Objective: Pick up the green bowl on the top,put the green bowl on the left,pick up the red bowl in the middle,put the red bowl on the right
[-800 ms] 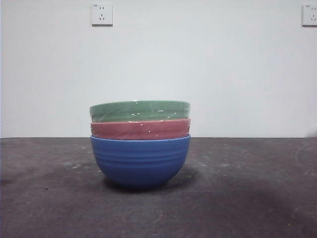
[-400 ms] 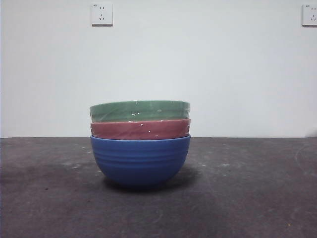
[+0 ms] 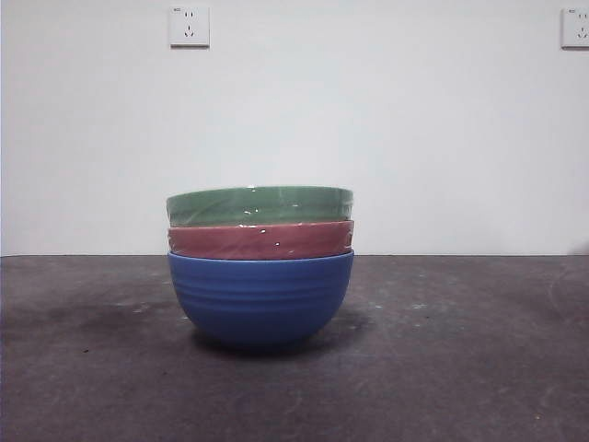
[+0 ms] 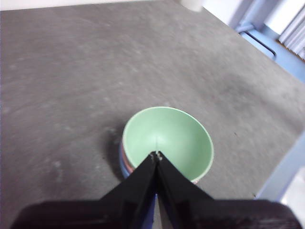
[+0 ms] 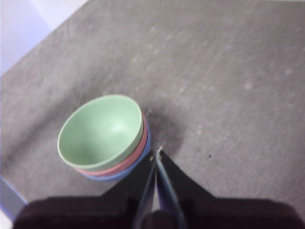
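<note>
Stack: three nested bowls stand in the middle of the table (image 3: pixel 479 368); the green bowl (image 3: pixel 259 205) sits on top, the red bowl (image 3: pixel 261 240) in the middle, and the blue bowl (image 3: pixel 261 296) at the bottom, resting on the table.
Change over the last second: none in the bowls; the stack holds the same place and order in all three front views. Only the shading on the table in front of the stack varies slightly, which is no change of the things.
Left gripper (image 4: pixel 156 155): aloft above the stack, jaws pressed together tip to tip and empty; its tip lines up over the green bowl's hollow (image 4: pixel 167 139), well clear of the rim.
Right gripper (image 5: pixel 158 151): also aloft, jaws closed to a point and empty; its tip lies just beside the stack, over bare table, with the green bowl (image 5: pixel 101 130) off to one side.
Front view: neither arm shows, so both hang high above the bowls.
Task status: judged not begun; the green bowl is still nested and untouched.
Next step, as a judgement: a gripper must spread its jaws and descend onto the green bowl's rim. The left one is likelier, being over the bowl and serving the left side.
</note>
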Motion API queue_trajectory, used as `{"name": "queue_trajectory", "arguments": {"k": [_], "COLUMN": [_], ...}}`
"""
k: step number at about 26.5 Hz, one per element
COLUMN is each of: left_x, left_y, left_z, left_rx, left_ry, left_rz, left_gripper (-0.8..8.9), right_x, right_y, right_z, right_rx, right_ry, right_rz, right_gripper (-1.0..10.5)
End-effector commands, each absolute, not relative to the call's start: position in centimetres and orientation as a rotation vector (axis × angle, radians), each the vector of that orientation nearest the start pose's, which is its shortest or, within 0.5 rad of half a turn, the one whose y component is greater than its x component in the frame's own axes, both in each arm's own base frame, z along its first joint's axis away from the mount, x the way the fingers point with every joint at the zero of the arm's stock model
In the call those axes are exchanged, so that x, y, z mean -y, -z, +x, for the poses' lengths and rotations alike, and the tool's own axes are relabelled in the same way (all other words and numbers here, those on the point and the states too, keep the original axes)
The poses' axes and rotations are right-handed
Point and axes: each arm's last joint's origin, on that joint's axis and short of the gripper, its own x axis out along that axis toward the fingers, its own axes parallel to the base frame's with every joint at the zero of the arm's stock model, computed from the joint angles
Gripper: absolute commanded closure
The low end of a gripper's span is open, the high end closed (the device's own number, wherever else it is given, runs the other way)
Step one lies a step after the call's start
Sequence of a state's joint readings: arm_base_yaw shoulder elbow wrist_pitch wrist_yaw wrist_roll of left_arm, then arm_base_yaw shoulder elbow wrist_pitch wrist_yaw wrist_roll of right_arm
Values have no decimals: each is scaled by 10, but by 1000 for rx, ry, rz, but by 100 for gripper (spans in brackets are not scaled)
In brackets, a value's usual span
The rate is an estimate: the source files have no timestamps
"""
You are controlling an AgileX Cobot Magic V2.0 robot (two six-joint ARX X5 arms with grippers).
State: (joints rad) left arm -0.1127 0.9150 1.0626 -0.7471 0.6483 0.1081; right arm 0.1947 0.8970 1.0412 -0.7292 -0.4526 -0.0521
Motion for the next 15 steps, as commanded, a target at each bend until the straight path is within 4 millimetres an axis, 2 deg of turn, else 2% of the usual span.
{"name": "queue_trajectory", "arguments": {"k": [1, 3, 4, 5, 9, 12, 15], "left_x": [47, 56, 61, 66, 107, 145, 175], "left_y": [-354, -350, -348, -347, -332, -314, -292], "left_z": [168, 170, 172, 173, 182, 187, 192], "left_rx": [-560, -584, -597, -609, -669, -716, -780], "left_ry": [844, 863, 868, 884, 952, 967, 996], "left_rz": [-12, 6, 21, 31, 138, 256, 354], "left_gripper": [680, 482, 453, 455, 470, 470, 470], "right_x": [-48, -51, -51, -52, -57, -59, -59], "right_y": [-351, -349, -349, -348, -346, -345, -345], "right_z": [165, 167, 167, 168, 169, 171, 171], "right_rx": [-579, -592, -595, -598, -611, -621, -622], "right_ry": [-679, -687, -691, -694, -718, -721, -721], "right_rz": [4, 3, 2, 2, -3, 2, 3], "right_gripper": [752, 691, 692, 692, 694, 694, 694]}}
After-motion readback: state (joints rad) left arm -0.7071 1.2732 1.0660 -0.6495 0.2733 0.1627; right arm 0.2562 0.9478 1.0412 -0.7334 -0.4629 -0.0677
